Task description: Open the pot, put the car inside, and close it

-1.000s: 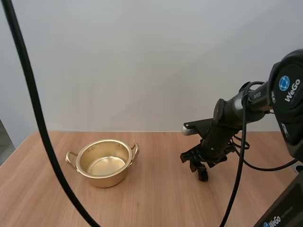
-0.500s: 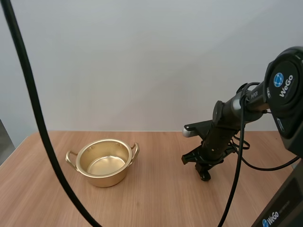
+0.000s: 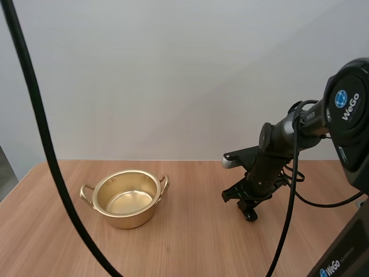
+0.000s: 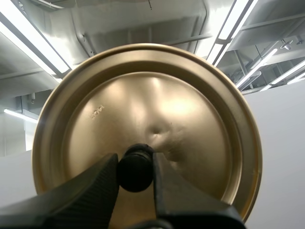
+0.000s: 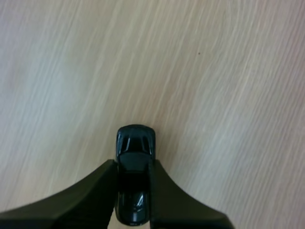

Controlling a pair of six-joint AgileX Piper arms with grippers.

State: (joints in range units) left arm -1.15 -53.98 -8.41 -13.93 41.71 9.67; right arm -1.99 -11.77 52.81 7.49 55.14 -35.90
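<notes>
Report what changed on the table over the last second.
The right gripper, pinching the black car, shifted slightly to the right over the table in the high view, then settled. The pot stayed where it was, open and empty. Nothing was visibly let go. The left gripper holds the lid by its knob.
</notes>
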